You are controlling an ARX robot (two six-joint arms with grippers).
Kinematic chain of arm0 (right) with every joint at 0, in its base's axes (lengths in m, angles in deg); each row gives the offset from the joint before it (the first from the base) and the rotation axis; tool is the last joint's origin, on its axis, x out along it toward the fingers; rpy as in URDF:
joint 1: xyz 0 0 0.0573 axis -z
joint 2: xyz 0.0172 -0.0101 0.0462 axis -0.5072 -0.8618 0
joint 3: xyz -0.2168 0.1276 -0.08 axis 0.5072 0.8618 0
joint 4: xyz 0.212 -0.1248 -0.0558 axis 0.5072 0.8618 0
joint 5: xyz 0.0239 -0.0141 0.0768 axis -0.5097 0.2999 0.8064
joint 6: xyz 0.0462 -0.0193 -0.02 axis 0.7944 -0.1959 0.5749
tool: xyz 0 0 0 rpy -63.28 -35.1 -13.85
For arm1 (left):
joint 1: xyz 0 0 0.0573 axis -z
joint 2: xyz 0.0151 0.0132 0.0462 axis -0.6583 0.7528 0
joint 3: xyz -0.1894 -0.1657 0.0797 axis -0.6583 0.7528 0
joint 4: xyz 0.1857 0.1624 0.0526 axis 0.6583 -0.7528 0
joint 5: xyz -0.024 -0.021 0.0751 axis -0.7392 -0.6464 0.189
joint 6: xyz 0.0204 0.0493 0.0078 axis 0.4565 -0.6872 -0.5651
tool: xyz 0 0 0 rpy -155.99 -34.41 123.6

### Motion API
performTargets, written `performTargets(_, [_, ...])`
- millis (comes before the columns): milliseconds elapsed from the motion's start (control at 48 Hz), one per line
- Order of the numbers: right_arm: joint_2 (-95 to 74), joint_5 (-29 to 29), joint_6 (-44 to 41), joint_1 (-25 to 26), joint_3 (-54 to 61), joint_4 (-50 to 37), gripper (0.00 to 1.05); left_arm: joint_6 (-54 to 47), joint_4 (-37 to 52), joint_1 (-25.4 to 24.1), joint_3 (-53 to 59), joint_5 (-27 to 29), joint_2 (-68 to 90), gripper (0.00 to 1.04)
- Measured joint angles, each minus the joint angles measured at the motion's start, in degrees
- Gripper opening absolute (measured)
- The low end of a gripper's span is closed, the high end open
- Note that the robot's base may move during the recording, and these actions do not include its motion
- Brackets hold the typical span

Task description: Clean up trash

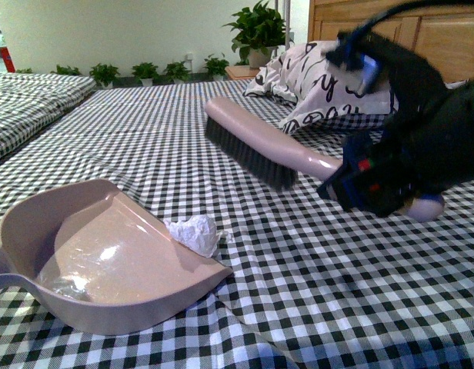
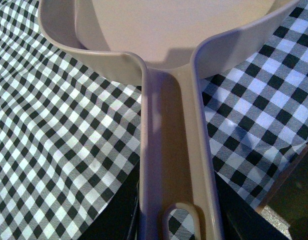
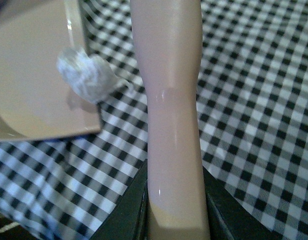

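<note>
The right tool [image 1: 375,181] is closed around the handle of the pink brush [image 1: 256,146], which is held raised above the checkered cloth [image 1: 337,269], bristles pointing down and well clear of it. The left tool itself is barely seen in its wrist view, only dark parts flanking the handle of the pink dustpan [image 1: 106,261]; it appears to be clamped on that handle, though its fingers are not clearly shown. The trash [image 1: 195,233], a small crumpled white wad, lies at the dustpan's open lip, touching its edge and partly on the cloth. For a clean sweep, the bristles should be lowered just beyond the wad on its far side from the pan, then drawn toward the pan's mouth in one short stroke. The lip should be kept pressed flat so the wad is not pushed underneath. A printed pillow [image 1: 314,84] lies behind, well apart.
</note>
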Motion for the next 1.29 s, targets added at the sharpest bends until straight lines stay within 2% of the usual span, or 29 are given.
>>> performTargets(146, [-5.03,-3.3,-2.14,-0.17,2.32,-2.82,0.2,-0.02,0.0,-0.02,0.0,0.0,0.0,0.27])
performTargets(334, [-9.55,-4.11,-2.54,-1.79,3.87,-4.68,0.2,-0.11,0.0,-0.02,0.0,0.0,0.0,0.27])
performTargets(521, [-5.9,-0.2,-2.54,-4.13,5.9,-0.57,0.2,-0.13,0.0,-0.02,0.0,0.0,0.0,0.27])
performTargets(730, [2.97,5.25,-3.63,-3.41,6.67,5.7,0.2,-0.13,0.0,-0.02,0.0,0.0,0.0,0.27])
performTargets(897, [5.97,5.99,-3.65,-1.84,6.67,6.16,0.2,-0.15,0.0,-0.02,0.0,0.0,0.0,0.27])
performTargets(1001, [5.99,4.87,-3.41,0.09,6.82,3.23,0.2,-0.15,0.0,0.0,0.0,0.0,0.0,0.27])
performTargets(1209, [4.57,2.36,1.14,5.18,7.32,-8.63,0.2,-0.11,0.15,-0.02,0.07,-0.04,0.0,0.27])
performTargets(1230, [4.37,2.08,2.05,5.86,7.37,-9.9,0.2,1.49,2.36,-0.17,0.9,-1.4,0.0,0.27])
performTargets(1293, [3.8,2.01,4.31,8.24,7.65,-13.33,0.2,8.9,17.51,-0.66,6.34,-6.12,0.04,0.26])
